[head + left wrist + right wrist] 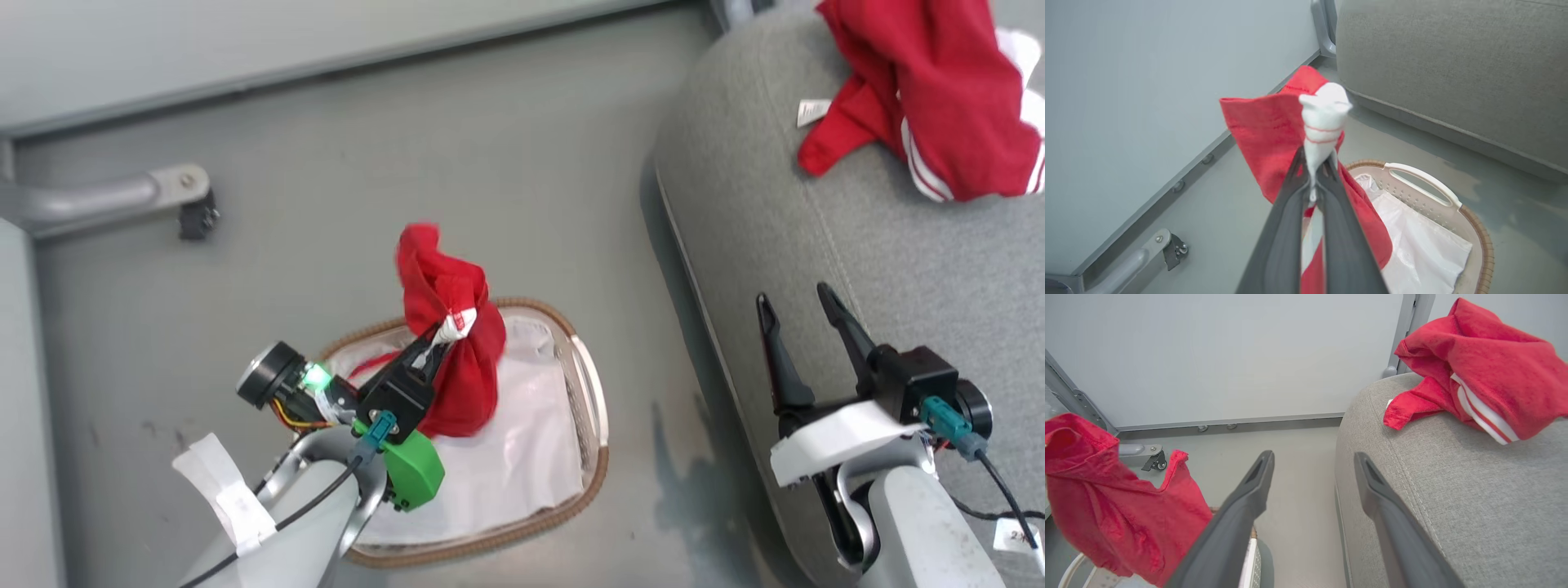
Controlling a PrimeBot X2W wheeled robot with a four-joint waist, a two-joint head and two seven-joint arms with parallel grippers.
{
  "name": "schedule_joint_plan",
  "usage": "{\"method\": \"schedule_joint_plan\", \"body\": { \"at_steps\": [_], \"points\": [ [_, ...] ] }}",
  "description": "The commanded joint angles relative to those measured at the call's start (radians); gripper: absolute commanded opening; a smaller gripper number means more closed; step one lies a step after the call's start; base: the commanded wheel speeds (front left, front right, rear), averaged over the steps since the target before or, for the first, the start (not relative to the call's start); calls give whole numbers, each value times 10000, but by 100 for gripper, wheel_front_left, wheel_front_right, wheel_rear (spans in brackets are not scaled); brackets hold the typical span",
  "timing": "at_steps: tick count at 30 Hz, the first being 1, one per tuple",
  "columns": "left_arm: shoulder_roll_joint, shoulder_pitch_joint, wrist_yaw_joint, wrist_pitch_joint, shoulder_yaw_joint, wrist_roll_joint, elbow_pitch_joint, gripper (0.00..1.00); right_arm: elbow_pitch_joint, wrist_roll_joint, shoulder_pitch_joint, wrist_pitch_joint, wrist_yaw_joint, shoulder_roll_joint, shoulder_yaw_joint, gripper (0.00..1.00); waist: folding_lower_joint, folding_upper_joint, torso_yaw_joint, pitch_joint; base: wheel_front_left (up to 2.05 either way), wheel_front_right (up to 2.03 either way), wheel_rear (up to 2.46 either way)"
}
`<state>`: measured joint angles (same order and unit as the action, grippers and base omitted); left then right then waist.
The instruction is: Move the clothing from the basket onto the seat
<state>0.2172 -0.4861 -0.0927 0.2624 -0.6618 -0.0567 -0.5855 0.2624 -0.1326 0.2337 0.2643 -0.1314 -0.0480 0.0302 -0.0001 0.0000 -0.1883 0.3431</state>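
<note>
- Left gripper clamped on a red garment, hanging above the basket
- Right gripper wide apart, empty, at the seat edge
- Second red garment lies on the seat

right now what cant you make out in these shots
- Head view: basket floor, partly hidden by the held garment and left gripper; anything more beneath cannot be told.
- Head view: second garment on the seat, cut off by the top and right edges.
- Head view: its white label, print too small to read.
</note>
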Motion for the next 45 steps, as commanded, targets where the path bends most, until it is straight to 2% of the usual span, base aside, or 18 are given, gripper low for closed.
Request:
{"method": "schedule_joint_plan", "body": {
  "at_steps": [1,11,17,29,38,45],
  "points": [
    [141,-162,-51,35,-61,84,185,0,41,89,-278,2,13,-45,-46,100,1,0,600,-1604,0,0,0],
    [1039,-1401,-328,35,-622,313,1422,0,176,320,-918,2,13,-43,25,100,1,0,667,-2925,0,0,0],
    [1325,-2668,-377,36,-883,136,1736,0,208,397,-1056,2,14,-42,210,100,1,0,652,-3267,0,0,0],
    [1173,-4578,-383,23,-612,-303,1437,0,283,561,-576,2,14,-42,890,100,1,0,449,-3339,0,0,0],
    [876,-5145,-384,23,-495,-391,1275,0,407,460,-275,2,14,-40,1343,100,1,0,398,-3262,0,0,0],
    [551,-5501,-386,24,-581,-425,1559,0,957,77,233,2,14,-43,2221,100,1,0,490,-3219,0,0,0]
  ]
}}
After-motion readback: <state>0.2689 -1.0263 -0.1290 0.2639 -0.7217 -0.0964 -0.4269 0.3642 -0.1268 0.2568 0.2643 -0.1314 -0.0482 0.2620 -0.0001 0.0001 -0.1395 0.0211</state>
